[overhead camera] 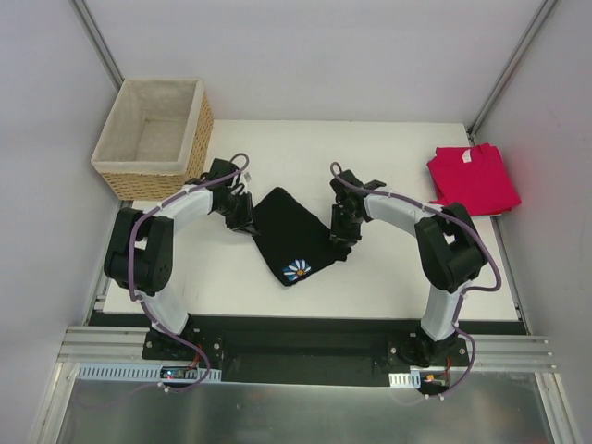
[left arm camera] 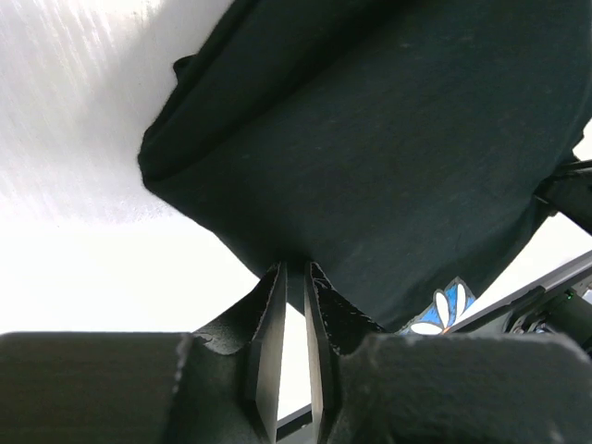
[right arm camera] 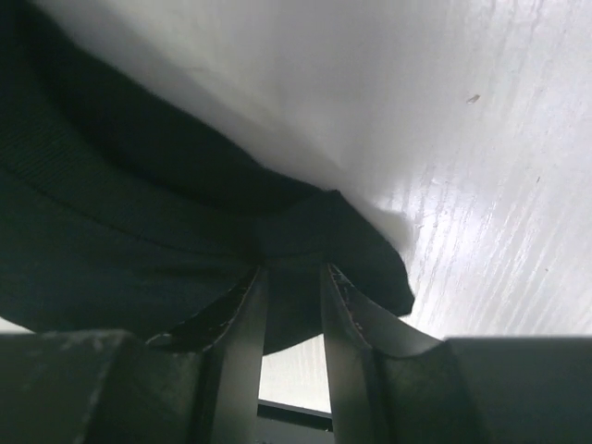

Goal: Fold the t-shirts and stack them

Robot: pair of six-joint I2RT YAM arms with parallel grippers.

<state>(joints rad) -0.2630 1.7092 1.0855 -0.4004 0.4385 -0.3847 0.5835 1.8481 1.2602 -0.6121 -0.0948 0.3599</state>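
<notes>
The black t-shirt [overhead camera: 291, 236] lies folded as a tilted square mid-table, its daisy print [overhead camera: 298, 270] at the near corner. My left gripper [overhead camera: 245, 220] is at its left corner. In the left wrist view the narrow jaws [left arm camera: 294, 268] are closing at the edge of the black cloth [left arm camera: 388, 139], with the print [left arm camera: 444, 310] showing to the right. My right gripper [overhead camera: 340, 231] is at the shirt's right corner. In the right wrist view its fingers are still closing on the shirt [right arm camera: 111, 240]. The pinkish-red t-shirt [overhead camera: 474, 178] lies folded at the table's right edge, away from both grippers.
A wicker basket [overhead camera: 153, 174] with pale lining stands at the back left corner, just behind the left arm. The white table [overhead camera: 388, 277] ends close to the red shirt on the right. Grey walls enclose the sides.
</notes>
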